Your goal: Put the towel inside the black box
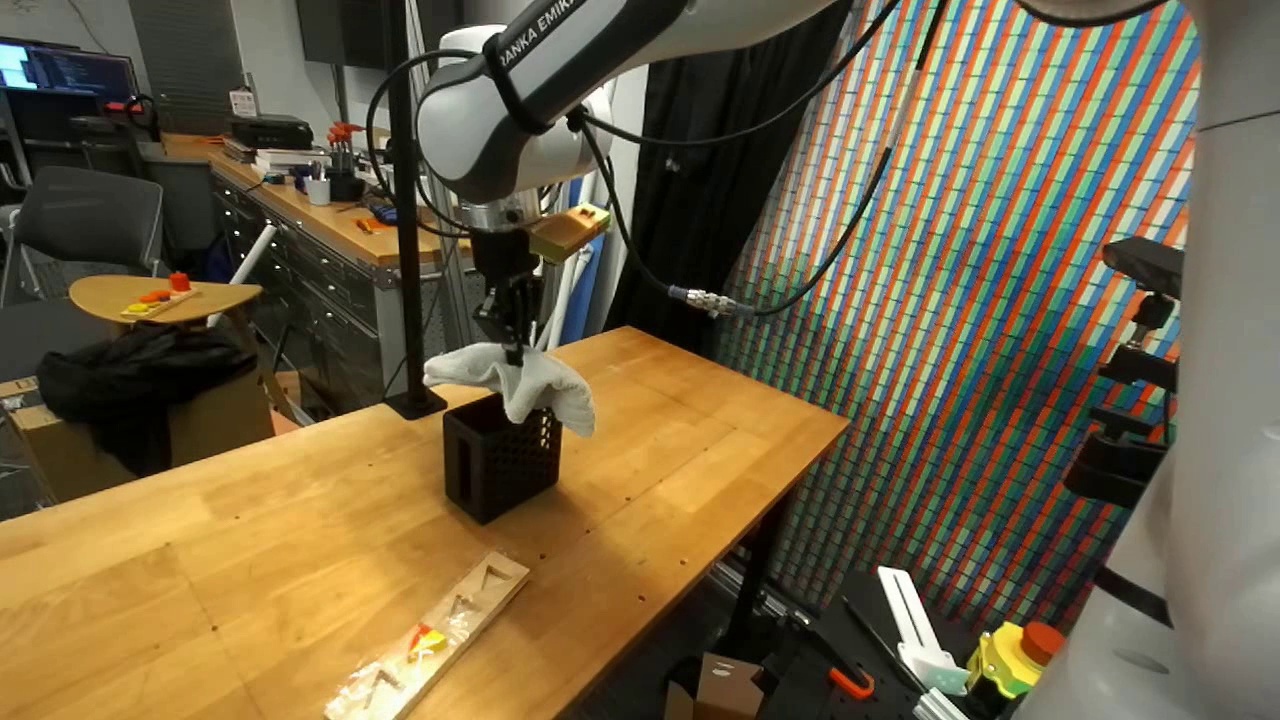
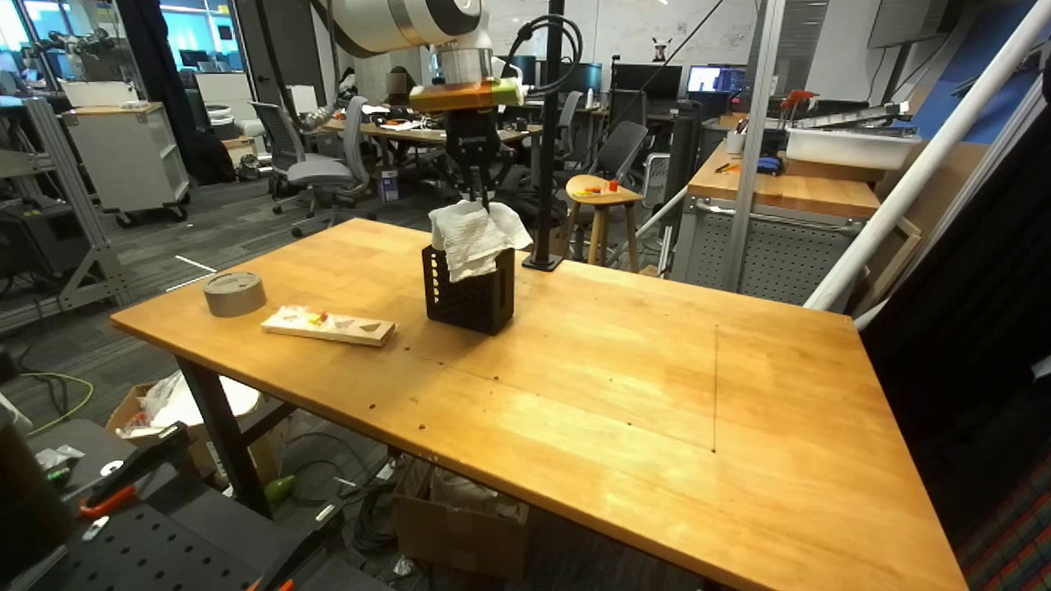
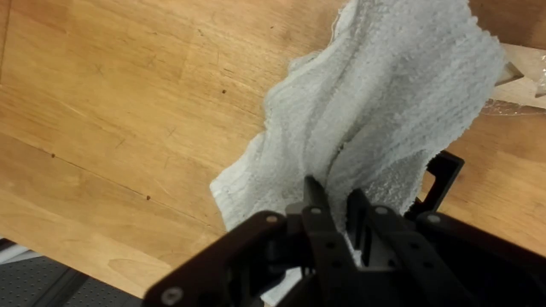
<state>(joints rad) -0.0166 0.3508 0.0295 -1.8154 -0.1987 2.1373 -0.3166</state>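
A white towel (image 1: 550,388) hangs from my gripper (image 1: 515,352) and drapes over the top of the black box (image 1: 500,462). In an exterior view the towel (image 2: 475,245) hangs down over one outer wall of the box (image 2: 472,302). In the wrist view my gripper (image 3: 332,189) is shut on a fold of the towel (image 3: 396,81), with cloth between the two fingertips. The towel hides most of the box there; only a black rim corner (image 3: 447,177) shows. The box stands upright on the table. Its inside is mostly hidden by the towel.
A wooden puzzle board (image 1: 440,635) in clear wrap lies near the box on the wooden table (image 1: 250,560). A tape roll (image 2: 235,294) sits at a table corner. A black pole (image 2: 546,164) stands at the table edge close to the box.
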